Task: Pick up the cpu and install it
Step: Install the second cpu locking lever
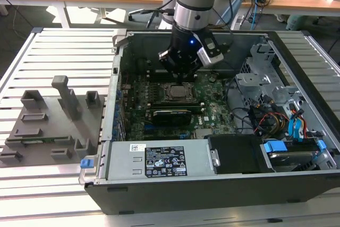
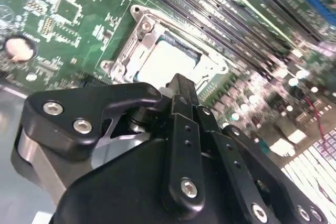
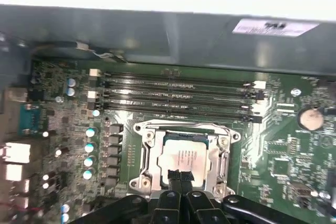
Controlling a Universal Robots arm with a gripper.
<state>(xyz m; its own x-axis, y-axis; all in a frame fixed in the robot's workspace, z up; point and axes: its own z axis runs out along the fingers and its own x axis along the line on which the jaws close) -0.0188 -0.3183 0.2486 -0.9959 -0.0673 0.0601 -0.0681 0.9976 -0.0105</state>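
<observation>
The cpu (image 1: 176, 92) lies flat in the metal socket frame (image 3: 147, 150) on the green motherboard (image 1: 212, 104), inside the open computer case. Its silver top shows in both wrist views (image 2: 163, 61) (image 3: 188, 157). My gripper (image 1: 180, 80) hangs straight over the socket, a little above the chip. In both wrist views the black fingers (image 2: 181, 90) meet tip to tip over the near edge of the cpu, so the gripper (image 3: 177, 176) is shut with nothing between the tips. I cannot tell whether the tips touch the chip.
Memory slots (image 3: 178, 95) run beside the socket. A power supply (image 1: 159, 160) fills the case's near side, and a drive cage with blue and orange cables (image 1: 276, 115) sits at the exterior view's right. Grey fixture blocks (image 1: 48, 120) stand on the slatted table outside the case.
</observation>
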